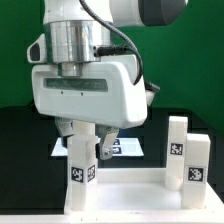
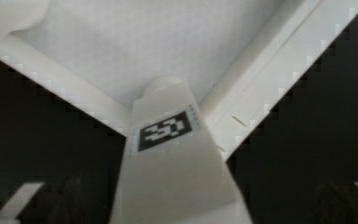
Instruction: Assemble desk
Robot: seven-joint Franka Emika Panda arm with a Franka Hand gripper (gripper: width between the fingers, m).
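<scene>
The white desk tabletop [image 1: 125,190] lies upside down at the front, with its rim up. A white square leg [image 1: 81,170] with a tag sticker stands upright in its corner socket on the exterior view's left. Two more tagged legs [image 1: 187,152] stand on the exterior view's right. My gripper [image 1: 86,135] comes straight down over the left leg, one finger on each side of its upper end. In the wrist view the leg [image 2: 167,150] runs from between the fingers [image 2: 51,205] to the tabletop panel [image 2: 140,50], and the fingers stand clear of its sides.
The marker board [image 1: 125,148] lies flat on the black table behind the tabletop. A green wall closes the back. The large white wrist housing [image 1: 85,90] hangs over the left half of the tabletop.
</scene>
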